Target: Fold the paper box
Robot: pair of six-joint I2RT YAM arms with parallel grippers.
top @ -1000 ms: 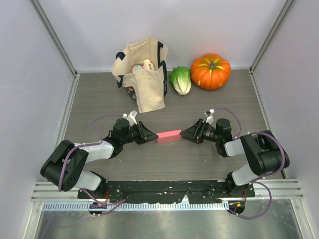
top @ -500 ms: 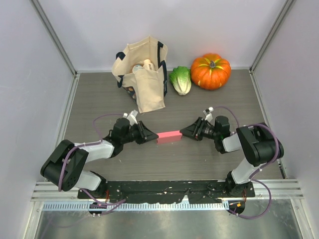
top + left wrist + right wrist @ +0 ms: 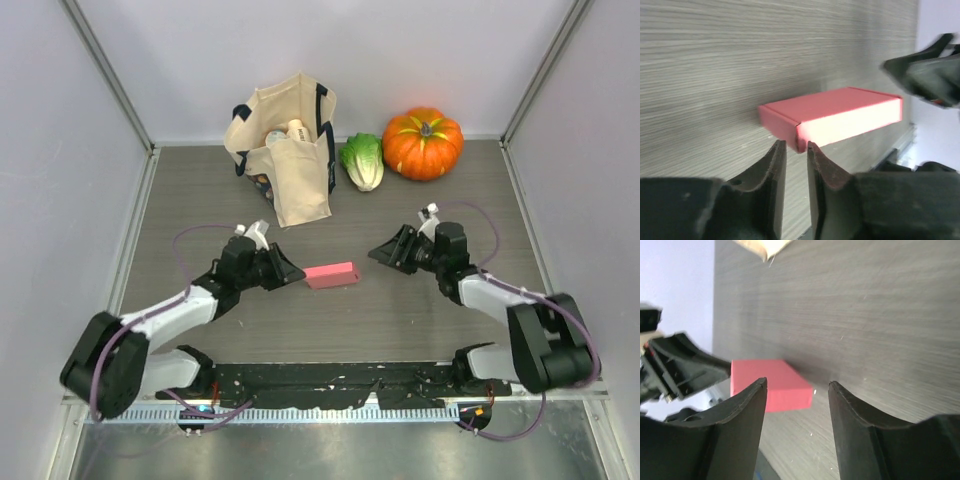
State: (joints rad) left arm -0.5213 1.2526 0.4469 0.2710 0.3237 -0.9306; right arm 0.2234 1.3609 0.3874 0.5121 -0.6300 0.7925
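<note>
The paper box (image 3: pixel 331 274) is a small, closed, slim pink box tilted in the air above the table between my arms. My left gripper (image 3: pixel 298 272) is still at its left end, and its jaws stand a narrow gap apart with the box's corner between them. In the left wrist view the box (image 3: pixel 835 115) juts out from the tips of the left gripper (image 3: pixel 795 145), corner between them. My right gripper (image 3: pixel 375 254) is open and empty, a short way off the box's right end. The right wrist view shows the box (image 3: pixel 785 385) beyond the wide-open right gripper (image 3: pixel 797 385).
A beige tote bag (image 3: pixel 285 150) with items inside stands at the back, with a lettuce (image 3: pixel 362 160) and an orange pumpkin (image 3: pixel 423 142) to its right. The black rail (image 3: pixel 330 378) with the arm bases runs along the near edge.
The right gripper has drawn back from the box; the left one is still at its end. The box is still off the table, at the left gripper's tips, shifted slightly left.
</note>
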